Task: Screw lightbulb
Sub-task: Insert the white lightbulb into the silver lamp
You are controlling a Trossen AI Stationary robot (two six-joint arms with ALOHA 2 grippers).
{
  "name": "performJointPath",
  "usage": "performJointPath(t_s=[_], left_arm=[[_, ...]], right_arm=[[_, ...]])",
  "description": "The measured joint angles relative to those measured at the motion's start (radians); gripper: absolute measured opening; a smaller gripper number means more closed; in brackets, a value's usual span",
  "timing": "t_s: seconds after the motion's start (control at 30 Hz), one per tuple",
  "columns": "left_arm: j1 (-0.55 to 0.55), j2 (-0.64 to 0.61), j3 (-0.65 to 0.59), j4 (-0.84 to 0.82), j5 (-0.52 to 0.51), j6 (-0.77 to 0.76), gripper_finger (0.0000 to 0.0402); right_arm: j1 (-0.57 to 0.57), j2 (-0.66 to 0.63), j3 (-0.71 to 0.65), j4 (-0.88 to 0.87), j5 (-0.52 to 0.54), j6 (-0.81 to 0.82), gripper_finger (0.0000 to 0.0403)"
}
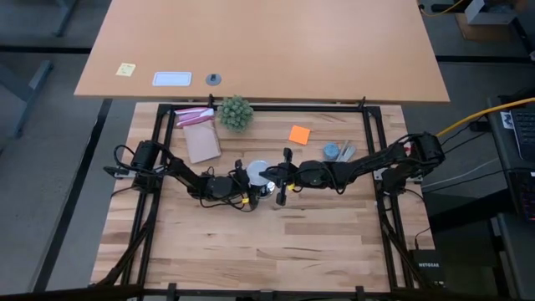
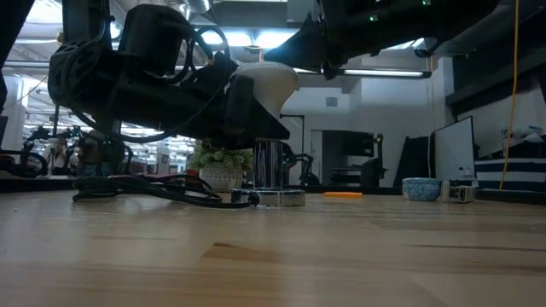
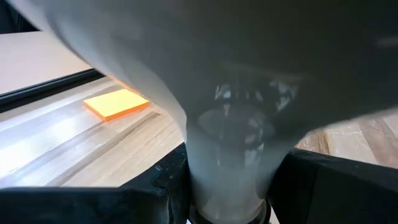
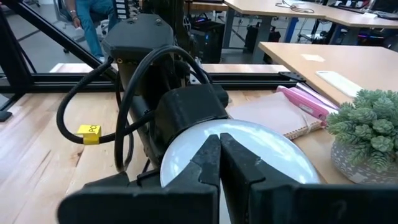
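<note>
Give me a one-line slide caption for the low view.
Left gripper holds the lightbulb upright, its screw end entering the socket disc on the wooden table.

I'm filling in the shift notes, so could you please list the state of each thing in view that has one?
lightbulb: upright, held by the left gripper, screw end down over the socket.
left gripper: closed on the lightbulb's neck.
right gripper: shut, empty, hovering over the bulb.
socket disc: flat on the table, under the bulb.
orange sticky pad: lying flat.
pink-edged notebook: closed, lying flat.
</note>
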Motion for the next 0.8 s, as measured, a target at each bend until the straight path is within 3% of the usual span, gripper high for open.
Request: performJointPath(t_s=[0.8], left_arm=[[-0.019, 0.0, 0.001, -0.002, -0.01, 0.021, 0.0153]], right_arm=[[0.001, 0.003, -0.003, -0.027, 0.026, 0.005, 0.0007]])
